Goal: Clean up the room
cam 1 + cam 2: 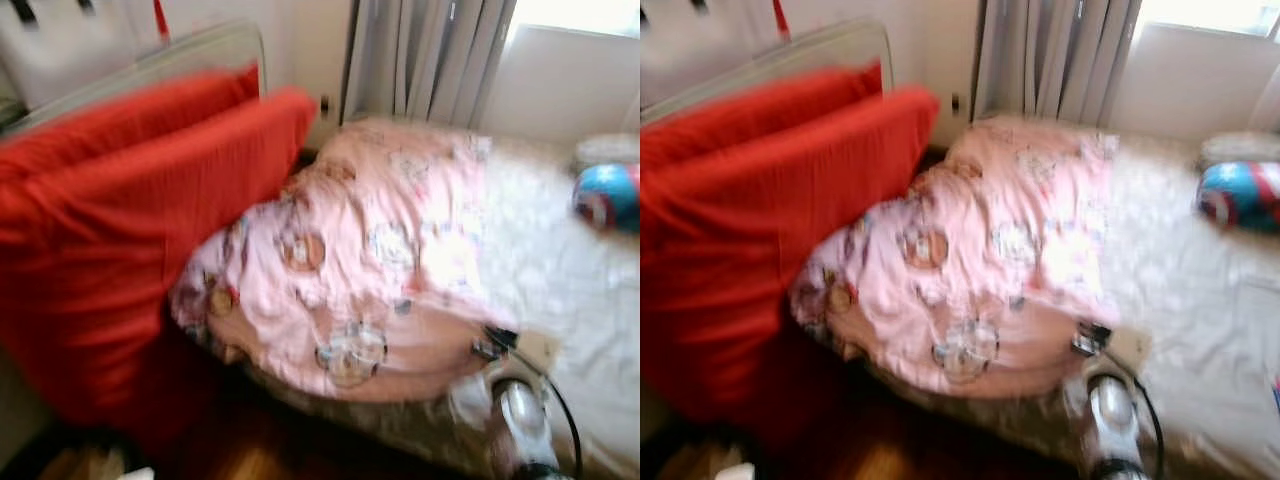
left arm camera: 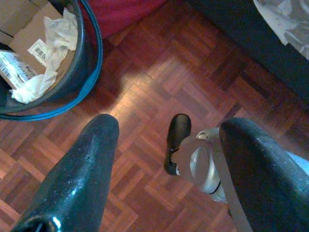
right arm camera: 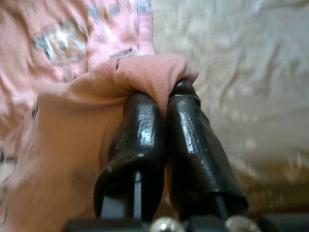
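Observation:
A pink patterned blanket (image 1: pixel 370 260) lies bunched on the bed's white sheet (image 1: pixel 560 270). My right gripper (image 3: pixel 161 104) is shut on the blanket's plain pink edge (image 3: pixel 96 111) at the near side of the bed, and its silver arm (image 1: pixel 522 420) rises at the lower right. The left gripper (image 2: pixel 166 130) hangs open over the parquet floor (image 2: pixel 159 72) with nothing between its fingers (image 2: pixel 87 164).
A large red cushion (image 1: pixel 110 230) leans at the left against a bed frame. A blue and red round pillow (image 1: pixel 608 195) lies at the far right. Grey curtains (image 1: pixel 420 55) hang behind. A blue-rimmed bin (image 2: pixel 43 53) with cardboard and paper stands on the floor.

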